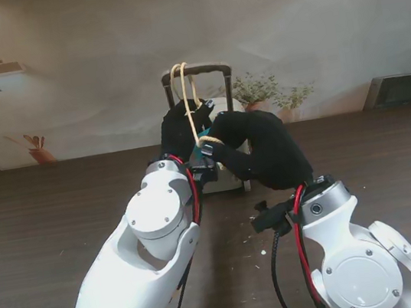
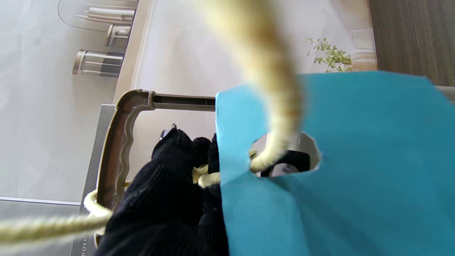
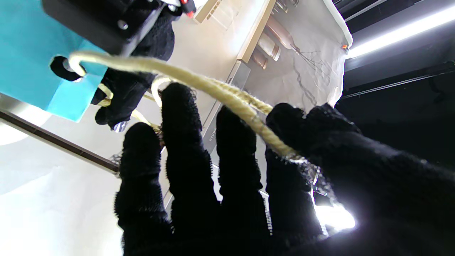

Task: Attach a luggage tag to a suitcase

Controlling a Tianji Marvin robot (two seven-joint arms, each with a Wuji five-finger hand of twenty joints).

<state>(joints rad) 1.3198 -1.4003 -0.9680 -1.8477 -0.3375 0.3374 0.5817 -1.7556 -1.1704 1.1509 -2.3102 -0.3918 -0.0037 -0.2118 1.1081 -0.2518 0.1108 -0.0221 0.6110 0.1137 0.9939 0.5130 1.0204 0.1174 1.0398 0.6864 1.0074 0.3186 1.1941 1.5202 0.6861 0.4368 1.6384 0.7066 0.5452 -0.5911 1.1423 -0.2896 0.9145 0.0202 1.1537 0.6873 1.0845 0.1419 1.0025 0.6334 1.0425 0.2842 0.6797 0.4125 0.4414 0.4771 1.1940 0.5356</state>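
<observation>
**Cord could slip before the tag is secured**

The suitcase is standing upright at the far middle of the table, its handle raised. The cord is looping over that handle and running through the hole of the blue luggage tag. The right hand is pinching the cord between thumb and forefinger, other fingers spread. The left hand is curling its fingers around the cord beside the handle; how firmly, I cannot tell. Likely risks: the cord sliding out of the pinch, the loop slipping off the handle, or a hard pull tipping the suitcase.
</observation>
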